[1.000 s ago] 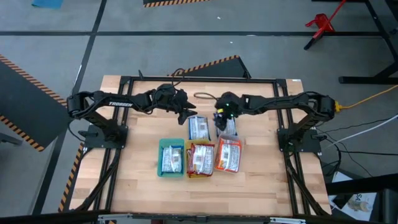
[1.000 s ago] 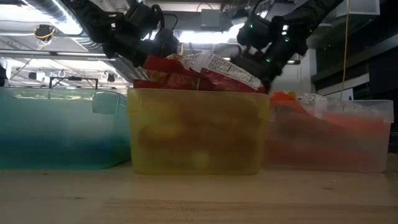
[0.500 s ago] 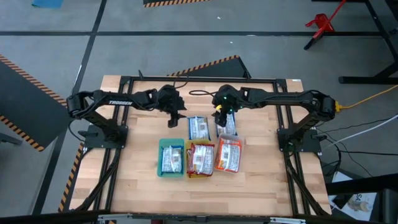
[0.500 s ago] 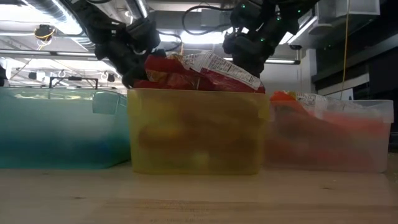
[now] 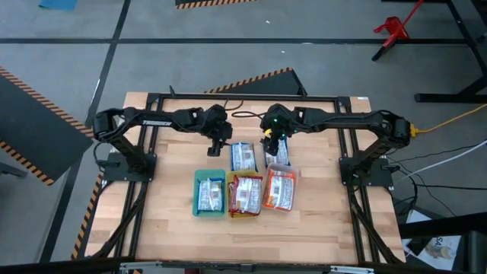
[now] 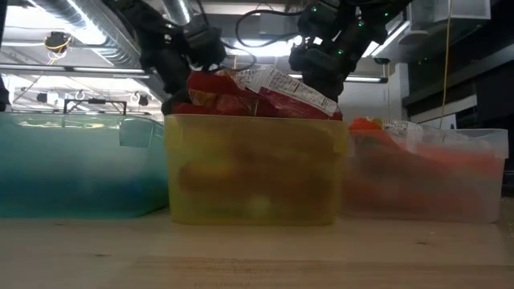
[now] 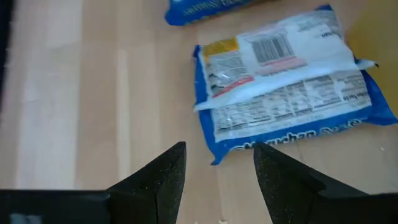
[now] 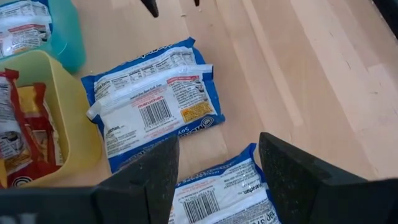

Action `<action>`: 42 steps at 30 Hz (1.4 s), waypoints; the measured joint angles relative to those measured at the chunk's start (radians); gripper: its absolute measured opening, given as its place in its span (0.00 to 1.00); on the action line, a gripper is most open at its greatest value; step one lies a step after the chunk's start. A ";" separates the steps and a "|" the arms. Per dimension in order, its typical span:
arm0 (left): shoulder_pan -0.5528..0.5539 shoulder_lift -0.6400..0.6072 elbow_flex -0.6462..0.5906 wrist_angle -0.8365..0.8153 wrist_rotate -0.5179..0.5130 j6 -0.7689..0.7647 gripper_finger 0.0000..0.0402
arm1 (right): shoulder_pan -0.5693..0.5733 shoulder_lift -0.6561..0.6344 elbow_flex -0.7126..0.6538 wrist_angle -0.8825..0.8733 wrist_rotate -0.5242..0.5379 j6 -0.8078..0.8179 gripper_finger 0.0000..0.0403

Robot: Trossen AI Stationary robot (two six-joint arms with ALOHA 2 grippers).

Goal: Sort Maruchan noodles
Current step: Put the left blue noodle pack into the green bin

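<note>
Two blue-and-white Maruchan packets lie flat on the bare table behind the trays: one [image 5: 243, 156] [image 7: 292, 106] [image 8: 152, 102] in the middle, the other [image 5: 280, 154] [image 8: 224, 196] to its right. My left gripper [image 5: 219, 144] [image 7: 217, 165] is open and hovers just left of the middle packet. My right gripper [image 5: 270, 141] [image 8: 217, 168] is open and hangs over the far end of the right packet. The green tray [image 5: 196, 194] holds a blue packet. The yellow tray [image 5: 228, 176] holds red packets [image 6: 241, 92], and the clear tray [image 5: 291, 173] holds orange ones.
The three trays stand side by side near the table's middle, close in front of the loose packets. In the low view the red packets stick up above the yellow tray's rim [image 6: 257, 120]. A dark cable loop [image 5: 247, 116] lies by the far edge. Bare wood shows toward the near edge.
My left gripper drew back from the middle blue packet toward the table's left, then eased a little toward it again. My right gripper shifted slightly toward the far edge and rose a bit in the first half second, then held still. The packets have not moved.
</note>
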 joint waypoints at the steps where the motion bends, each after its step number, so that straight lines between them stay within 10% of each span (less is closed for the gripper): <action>1: -0.003 0.015 0.021 -0.031 -0.001 0.010 0.46 | 0.000 0.000 0.000 -0.002 0.000 0.000 0.52; 42: -0.051 0.113 0.062 -0.026 -0.065 0.158 0.71 | -0.196 -0.218 0.000 -0.112 -0.106 -0.076 0.52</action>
